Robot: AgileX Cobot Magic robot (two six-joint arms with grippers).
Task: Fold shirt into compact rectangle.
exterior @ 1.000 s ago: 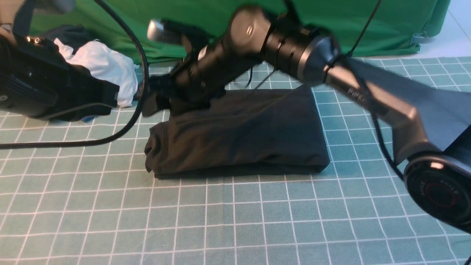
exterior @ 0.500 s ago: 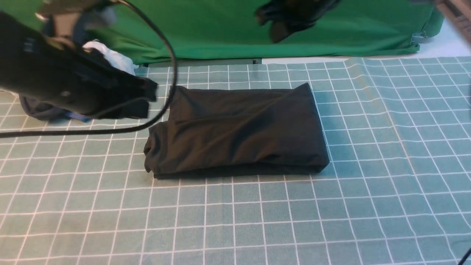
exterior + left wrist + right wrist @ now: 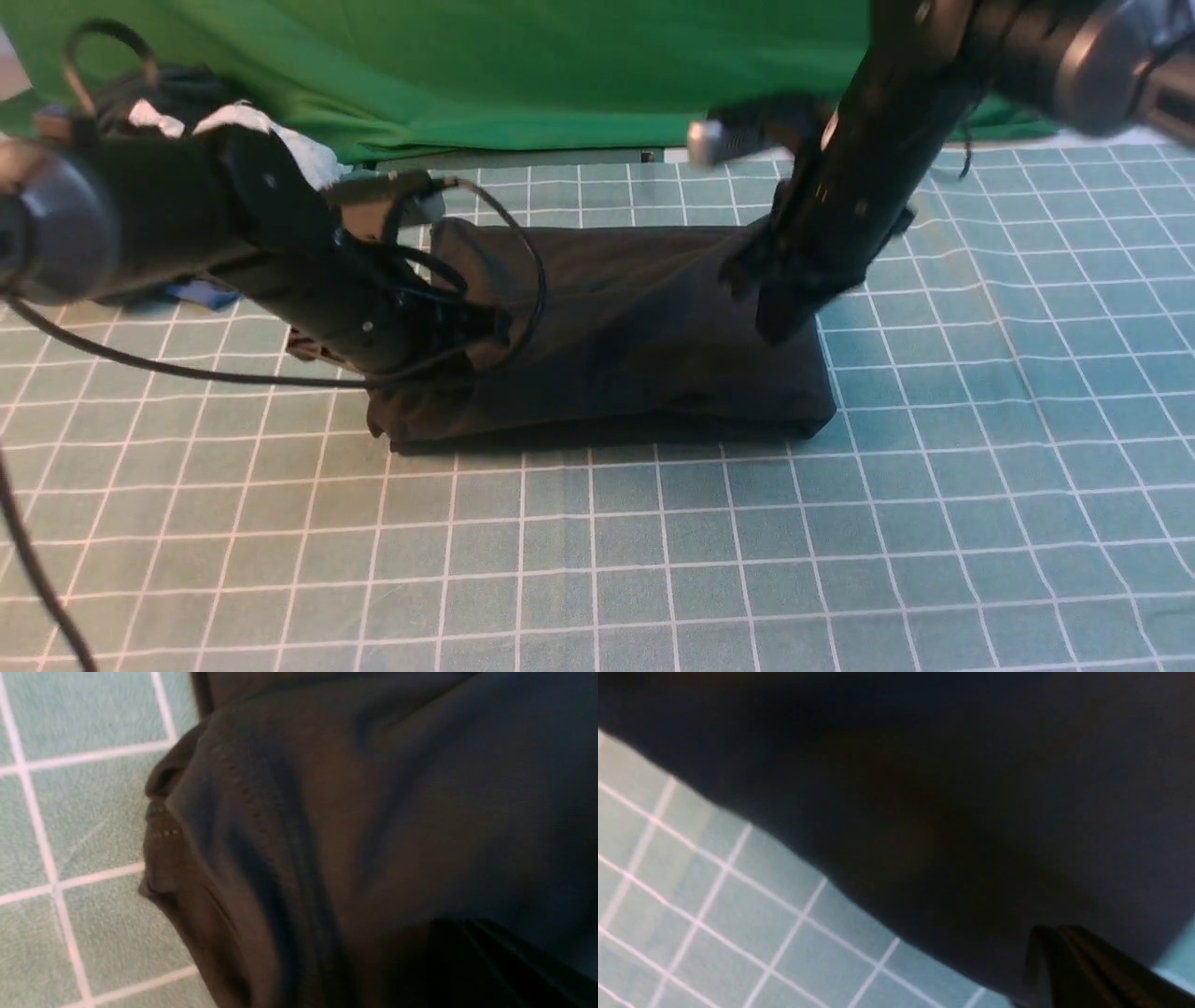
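The black shirt [image 3: 635, 336] lies folded into a thick rectangle in the middle of the green grid mat [image 3: 597, 560]; its print and label are hidden. My left gripper [image 3: 485, 329] rests on the shirt's left end, fingers together. My right gripper [image 3: 775, 322] points down onto the shirt's right end, near its front corner, also shut. In the left wrist view the wrinkled shirt [image 3: 327, 812] fills most of the frame, with the left gripper [image 3: 467, 956] a dark tip against the cloth. The right wrist view shows the shirt's [image 3: 924, 788] edge on the mat and the right gripper [image 3: 1064, 966] over it.
A white garment [image 3: 280, 140] and dark grey and blue clothes [image 3: 201, 294] are piled at the back left, behind my left arm. A green backdrop [image 3: 560, 65] closes the far side. A black cable [image 3: 187, 373] trails over the mat at the left.
Both arms were raised off the shirt half a second ago and have come down, the left onto its left end, the right onto its right end. The shirt has not moved.
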